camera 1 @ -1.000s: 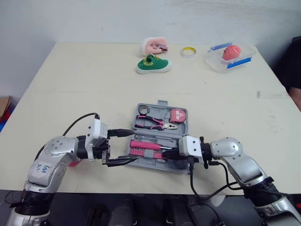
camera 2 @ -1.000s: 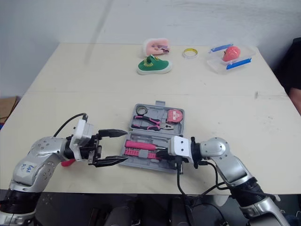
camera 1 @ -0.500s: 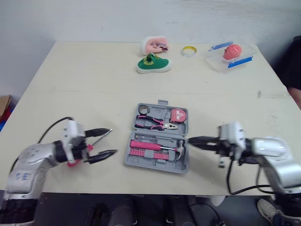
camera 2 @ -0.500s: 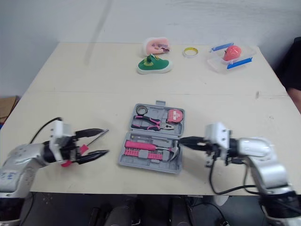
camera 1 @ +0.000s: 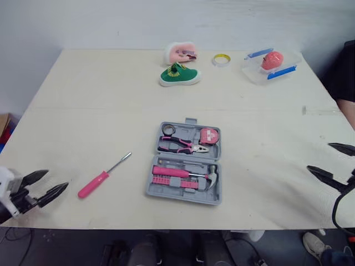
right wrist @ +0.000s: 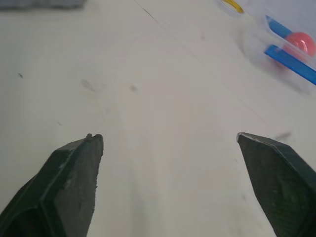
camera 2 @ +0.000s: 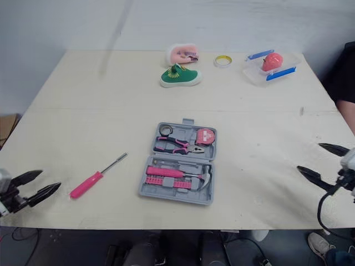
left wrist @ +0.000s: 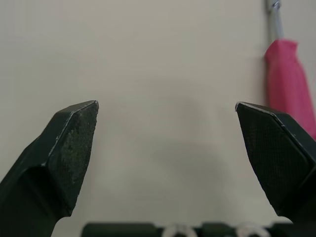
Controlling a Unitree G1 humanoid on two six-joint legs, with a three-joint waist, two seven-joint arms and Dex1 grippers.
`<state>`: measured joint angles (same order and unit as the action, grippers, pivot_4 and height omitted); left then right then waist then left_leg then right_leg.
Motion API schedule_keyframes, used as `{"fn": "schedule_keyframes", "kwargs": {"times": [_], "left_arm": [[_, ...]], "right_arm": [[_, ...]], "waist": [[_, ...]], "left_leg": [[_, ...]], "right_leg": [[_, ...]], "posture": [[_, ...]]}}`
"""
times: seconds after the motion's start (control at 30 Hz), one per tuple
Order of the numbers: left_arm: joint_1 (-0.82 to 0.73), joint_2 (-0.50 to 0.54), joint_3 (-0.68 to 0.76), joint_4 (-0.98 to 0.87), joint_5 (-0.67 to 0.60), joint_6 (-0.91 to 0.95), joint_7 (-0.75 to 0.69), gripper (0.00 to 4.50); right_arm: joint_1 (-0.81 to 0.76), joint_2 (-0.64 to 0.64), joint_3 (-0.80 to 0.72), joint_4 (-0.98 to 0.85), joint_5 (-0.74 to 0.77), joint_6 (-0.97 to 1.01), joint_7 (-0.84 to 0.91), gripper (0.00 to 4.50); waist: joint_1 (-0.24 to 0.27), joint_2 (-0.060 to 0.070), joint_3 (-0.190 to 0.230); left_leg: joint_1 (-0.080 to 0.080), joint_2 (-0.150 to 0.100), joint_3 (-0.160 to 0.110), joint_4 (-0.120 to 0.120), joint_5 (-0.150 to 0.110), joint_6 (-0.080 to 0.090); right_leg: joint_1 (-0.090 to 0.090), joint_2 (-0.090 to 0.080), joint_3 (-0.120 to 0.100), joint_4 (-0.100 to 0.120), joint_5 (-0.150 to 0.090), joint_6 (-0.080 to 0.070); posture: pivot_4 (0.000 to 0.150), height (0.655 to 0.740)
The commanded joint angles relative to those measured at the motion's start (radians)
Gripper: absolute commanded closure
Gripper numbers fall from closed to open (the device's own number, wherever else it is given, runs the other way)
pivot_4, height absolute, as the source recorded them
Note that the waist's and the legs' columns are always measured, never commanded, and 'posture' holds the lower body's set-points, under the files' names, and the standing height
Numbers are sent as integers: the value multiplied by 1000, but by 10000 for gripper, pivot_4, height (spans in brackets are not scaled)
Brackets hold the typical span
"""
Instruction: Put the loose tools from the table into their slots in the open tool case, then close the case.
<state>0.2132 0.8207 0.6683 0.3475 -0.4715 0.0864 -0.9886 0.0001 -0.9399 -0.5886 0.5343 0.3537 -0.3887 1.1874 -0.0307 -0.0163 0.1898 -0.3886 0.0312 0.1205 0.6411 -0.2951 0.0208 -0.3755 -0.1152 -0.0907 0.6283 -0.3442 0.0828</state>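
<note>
Cream-coloured table [camera 1: 100, 94] runs back to a white wall.

From the head camera, the grey tool case [camera 1: 183, 195] lies open and flat near the front middle of the table. It holds pink-handled pliers [camera 1: 180, 145], a pink tape measure [camera 1: 209, 135], a hammer [camera 1: 175, 171] and a row of pink bits [camera 1: 165, 180]. A pink-handled screwdriver [camera 1: 102, 177] lies loose on the table to the left of the case, apart from it, with its metal shaft angled up toward the case. The left pincer [camera 1: 55, 180] hangs at the front left edge, released and empty, near the screwdriver's handle but not touching it. The right pincer [camera 1: 320, 157] hangs at the right edge, likewise spread and empty, well apart from the case. Along the far side sit a green shoe [camera 1: 180, 76], a yellow tape roll [camera 1: 222, 59] and a clear box [camera 1: 270, 66] with blue clips.

From the left wrist, both black fingers [left wrist: 74, 133] stand wide apart over bare table, and the screwdriver's pink handle lies just beyond one fingertip.

From the right wrist, the fingers [right wrist: 74, 168] gape over bare table, with the clear box far off.
</note>
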Motion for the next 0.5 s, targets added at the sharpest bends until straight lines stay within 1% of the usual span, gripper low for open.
{"fn": "schedule_keyframes", "kwargs": {"times": [0.03, 0.13, 0.3, 0.43, 0.5], "left_arm": [[33, -23, 92, -2, -27, -29, 45, 0], [57, -45, 94, -60, -36, -13, 51, 0], [71, -61, 80, -158, -47, 21, 52, 0], [48, -45, 27, -275, -55, 58, 34, 0], [40, -37, 0, -338, -91, 121, 14, 0]], "right_arm": [[30, -16, -43, 96, 7, -83, 4, 687], [34, -10, -30, 112, 22, -65, -7, 687], [23, 29, 3, 44, 45, -42, -13, 687], [-16, 102, 31, -122, 180, 36, 52, 687], [-20, 122, 46, -192, 224, 83, 79, 687]], "waist": [[3, 0, 0], [2, 2, 1], [2, 2, 1], [-2, 2, 1], [1, 3, 1]], "left_leg": [[0, 0, 0, 0, 0, 0], [1, 0, 0, -2, 0, -1], [1, 0, 0, -3, 1, -2], [2, 0, 0, -6, 2, -3], [2, -1, 0, -6, 3, -3]], "right_leg": [[0, 0, 0, 0, 0, 0], [0, -1, 0, 0, 0, 0], [0, -1, 0, 0, 0, -1], [0, -1, 0, 0, 0, -1], [0, -1, 0, 1, 0, -1]], "posture": [[1500, 7400], [1500, 7400], [1500, 7400], [1500, 7400], [1500, 7400]]}}
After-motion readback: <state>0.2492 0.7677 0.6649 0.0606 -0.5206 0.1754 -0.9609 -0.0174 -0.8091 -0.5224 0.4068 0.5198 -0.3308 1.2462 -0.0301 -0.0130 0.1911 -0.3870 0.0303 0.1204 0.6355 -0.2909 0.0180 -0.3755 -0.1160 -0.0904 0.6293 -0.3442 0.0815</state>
